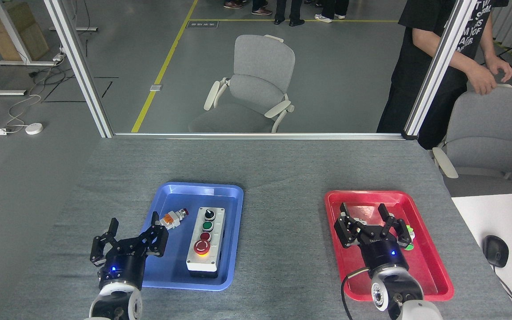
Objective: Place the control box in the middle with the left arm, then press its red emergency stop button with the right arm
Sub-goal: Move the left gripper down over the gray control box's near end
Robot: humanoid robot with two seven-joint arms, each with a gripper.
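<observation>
Box (206, 239) lies in blue tray (234, 195), lower left of centre.
Left gripper (134, 224) and right gripper (364, 209) both spread wide, empty; right one partly hides small items in red tray (434, 266).

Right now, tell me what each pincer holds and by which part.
Nothing. The left pincer is open beside the blue tray; the right pincer is open over the red tray.
</observation>
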